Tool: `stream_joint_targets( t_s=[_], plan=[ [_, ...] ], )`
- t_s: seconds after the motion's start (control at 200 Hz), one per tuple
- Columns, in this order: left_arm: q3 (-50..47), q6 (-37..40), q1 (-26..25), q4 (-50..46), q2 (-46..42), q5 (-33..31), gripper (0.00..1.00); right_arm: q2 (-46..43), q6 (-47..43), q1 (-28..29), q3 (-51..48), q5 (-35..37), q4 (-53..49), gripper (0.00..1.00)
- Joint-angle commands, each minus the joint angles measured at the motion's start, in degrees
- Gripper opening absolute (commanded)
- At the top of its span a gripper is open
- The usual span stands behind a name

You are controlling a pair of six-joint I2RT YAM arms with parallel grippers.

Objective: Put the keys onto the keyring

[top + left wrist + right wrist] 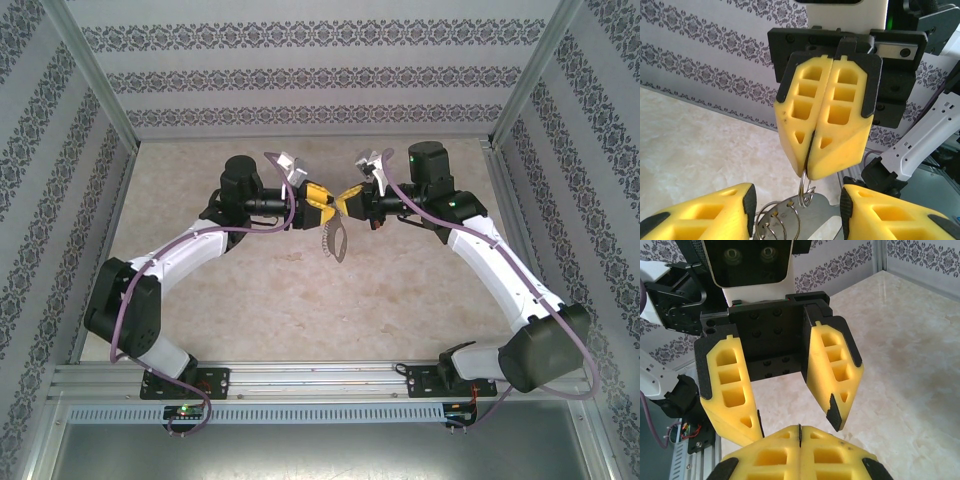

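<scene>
right hand (810, 172) pressed together, pinching thin silvery ring (807, 189) on dark grey oval metal keyring (335, 240) dangling mid-air; left hand (320, 198) spread, facing it. likely threading step; next needs steadying grip, fine alignment.

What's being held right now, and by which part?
The keyring, pinched by the thin wire ring at its top in the shut jaws of the right gripper. The left gripper is open, either side of it.
</scene>
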Motion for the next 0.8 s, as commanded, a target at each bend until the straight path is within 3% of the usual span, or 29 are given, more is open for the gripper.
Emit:
stream_joint_targets(
  t_s=[0.0,0.145,0.35,0.665,0.794],
  plan=[
    [-0.48,-4.15,0.41,9.13,0.63,0.67,0.47,-0.94,0.51,0.27,0.47,-0.30,3.60,0.00],
    [-1.22,-8.34,0.28,14.62,1.55,1.35,0.43,-0.94,1.41,0.03,-0.20,-1.02,5.11,0.00],
    [-0.91,-9.59,-0.30,15.43,2.48,2.26,0.40,-1.19,1.94,-0.03,-0.89,-1.06,6.11,0.00],
    [-1.24,-11.99,-0.86,19.48,3.18,1.74,0.19,-1.32,2.36,-0.36,-1.30,-1.45,6.90,0.00],
    [-0.89,-12.67,-1.21,20.28,3.43,2.10,0.17,-1.54,2.90,-0.43,-1.74,-1.29,7.79,0.00]
  ],
)
